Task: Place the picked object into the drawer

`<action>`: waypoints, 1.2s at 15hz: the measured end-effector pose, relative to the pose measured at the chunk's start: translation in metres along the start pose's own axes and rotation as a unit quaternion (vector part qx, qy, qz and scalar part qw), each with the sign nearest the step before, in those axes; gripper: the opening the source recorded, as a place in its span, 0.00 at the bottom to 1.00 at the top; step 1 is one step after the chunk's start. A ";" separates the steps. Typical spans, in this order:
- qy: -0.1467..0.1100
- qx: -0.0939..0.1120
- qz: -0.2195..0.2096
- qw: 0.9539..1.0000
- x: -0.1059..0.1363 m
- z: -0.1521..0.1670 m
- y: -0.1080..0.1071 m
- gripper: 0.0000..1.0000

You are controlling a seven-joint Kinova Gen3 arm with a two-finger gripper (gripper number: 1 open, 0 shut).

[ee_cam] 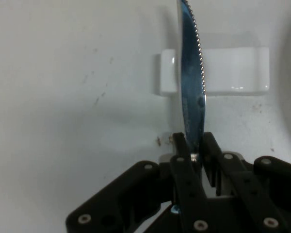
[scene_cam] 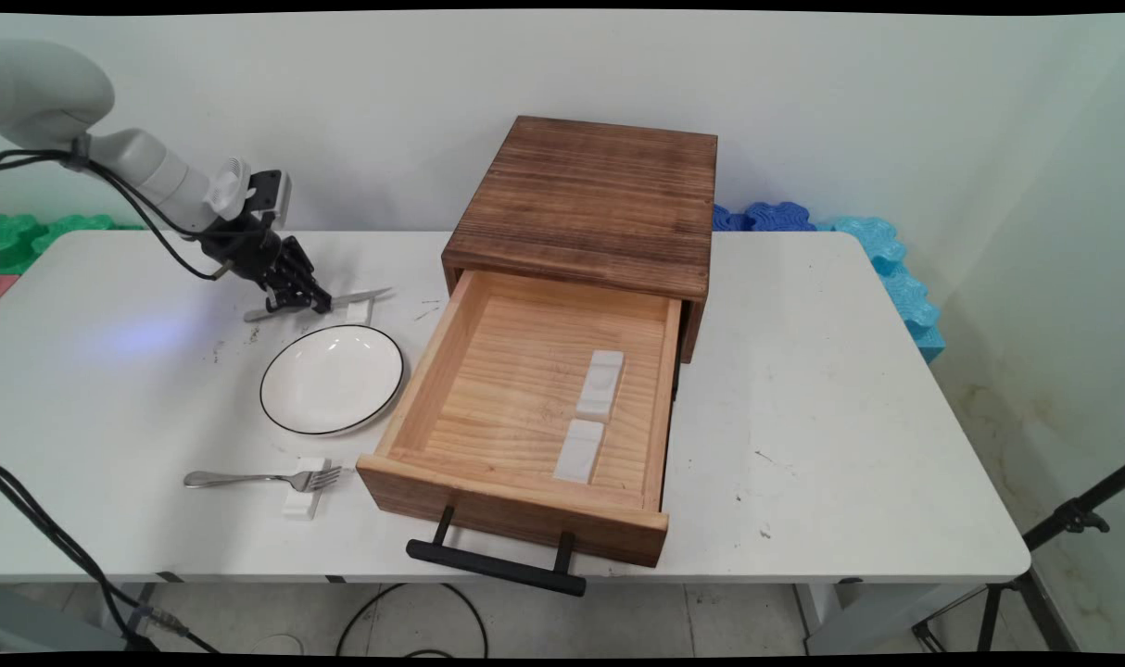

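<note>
Main view looks down on a white table (scene_cam: 803, 389) set against a pale wall, with green (scene_cam: 34, 236) and blue foam mats (scene_cam: 887, 269) behind it and a black tripod leg (scene_cam: 1054, 547) at the lower right. A dark-topped wooden drawer box (scene_cam: 590, 199) stands at the middle, its drawer (scene_cam: 516, 408) pulled open with two white blocks (scene_cam: 590, 412) inside and a black handle (scene_cam: 498, 563) in front. Left of it lie a black-rimmed white plate (scene_cam: 333, 378) and a fork (scene_cam: 261, 479) with its tines on a small white rest (scene_cam: 305, 489). The gripper (scene_cam: 298, 295) hides most of the knife's handle here. Hand view shows what that view cannot: the black fingers (ee_cam: 182, 150) are clamped on a serrated knife (ee_cam: 191, 97), whose blade crosses a white rest (ee_cam: 233, 70) lying on the table.
</note>
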 end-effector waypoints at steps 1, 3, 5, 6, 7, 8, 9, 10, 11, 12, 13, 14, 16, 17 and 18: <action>0.000 0.000 0.000 1.000 0.000 -0.001 0.000 0.00; 0.001 0.001 0.000 1.000 0.000 -0.003 0.000 0.00; 0.001 0.001 0.001 1.000 0.000 -0.007 0.000 0.00; 0.001 0.001 0.001 1.000 0.000 -0.010 0.000 0.00; 0.001 0.001 0.002 1.000 0.000 -0.013 0.001 0.00; 0.001 0.001 0.004 1.000 -0.001 -0.017 0.000 0.00; 0.001 0.001 0.007 1.000 -0.001 -0.021 0.000 0.00; 0.001 0.000 0.011 1.000 0.000 -0.027 0.000 0.00; 0.001 0.000 0.014 1.000 0.000 -0.031 0.000 0.00; 0.002 -0.001 0.017 1.000 0.001 -0.037 0.001 0.00; 0.003 -0.002 0.022 1.000 0.001 -0.043 0.001 0.00; 0.003 -0.003 0.026 1.000 0.002 -0.049 0.002 0.00; 0.006 -0.006 0.034 0.999 0.005 -0.060 0.003 0.00; 0.008 -0.008 0.040 0.999 0.007 -0.067 0.004 0.00; 0.010 -0.010 0.045 0.999 0.009 -0.074 0.005 0.00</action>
